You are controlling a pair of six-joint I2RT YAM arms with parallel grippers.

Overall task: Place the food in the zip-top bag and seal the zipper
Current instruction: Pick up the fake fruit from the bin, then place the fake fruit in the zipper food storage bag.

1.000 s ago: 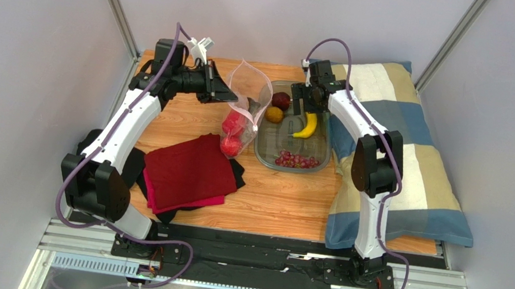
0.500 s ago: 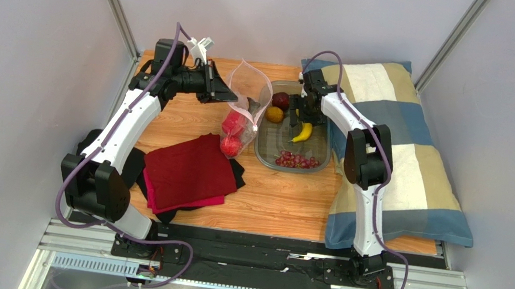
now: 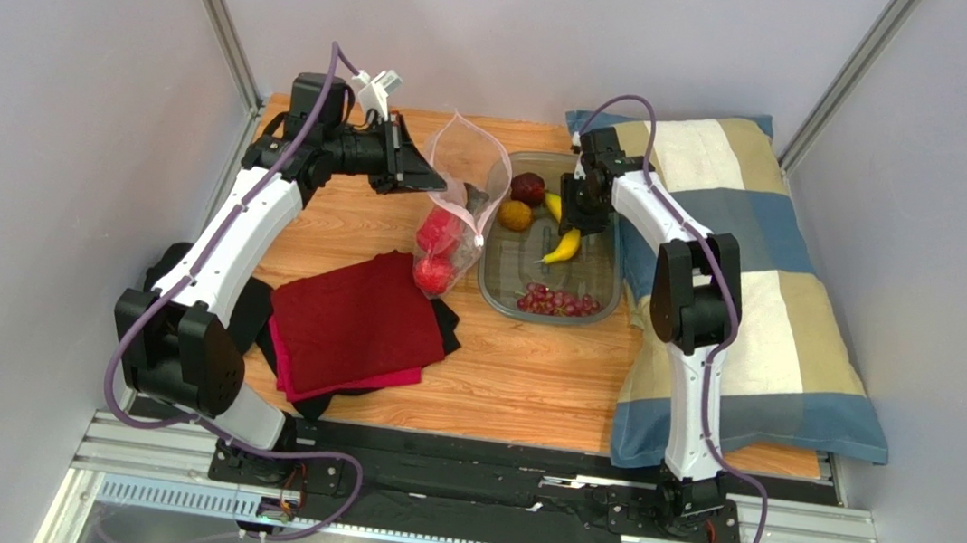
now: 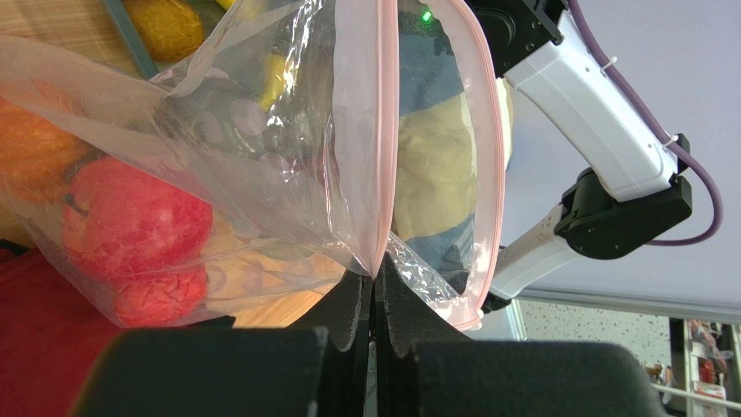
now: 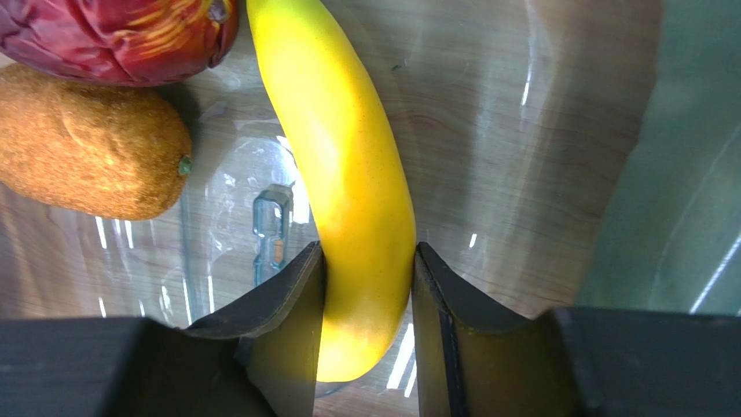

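The zip-top bag [image 3: 467,185] hangs open beside the tub, its pink zipper [image 4: 388,130] spread into a loop. My left gripper [image 4: 375,282] is shut on the bag's mouth edge and holds it up. A red apple [image 4: 139,217] and a strawberry [image 4: 156,297] lie inside the bag. In the clear tub [image 3: 490,289], my right gripper [image 5: 367,261] is shut on the yellow banana [image 5: 348,148], both pads against its sides near one end. A dark plum [image 5: 122,30] and an orange-brown oval fruit [image 5: 87,156] sit beside it. Purple grapes [image 3: 557,302] lie at the tub's near end.
A folded red cloth [image 3: 354,318] over black fabric lies on the wooden table [image 3: 517,385] at the near left. A checked blue and beige pillow [image 3: 759,303] fills the right side, close to my right arm. Grey walls enclose the table.
My right gripper has gone down into the tub and closed on the banana, which has shifted a little to the left. The left gripper and the bag have stayed still.
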